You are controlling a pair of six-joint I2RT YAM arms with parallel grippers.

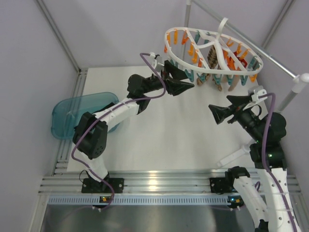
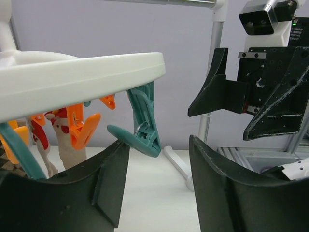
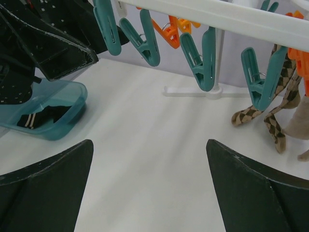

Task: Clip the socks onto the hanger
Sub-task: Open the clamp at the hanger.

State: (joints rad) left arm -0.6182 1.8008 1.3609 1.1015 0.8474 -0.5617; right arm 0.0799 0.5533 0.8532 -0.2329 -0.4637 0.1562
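Black socks (image 3: 42,117): 1 visible, lay in bin (image 3: 72,96); none clipped.
Left tool (image 2: 157,144): jaws apart at teal clip (image 2: 144,126).
Right tool (image 3: 149,145): spread wide, empty.

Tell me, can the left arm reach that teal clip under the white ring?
Probably yes: the teal clip hangs just ahead of the left gripper, jaws open, nothing between.
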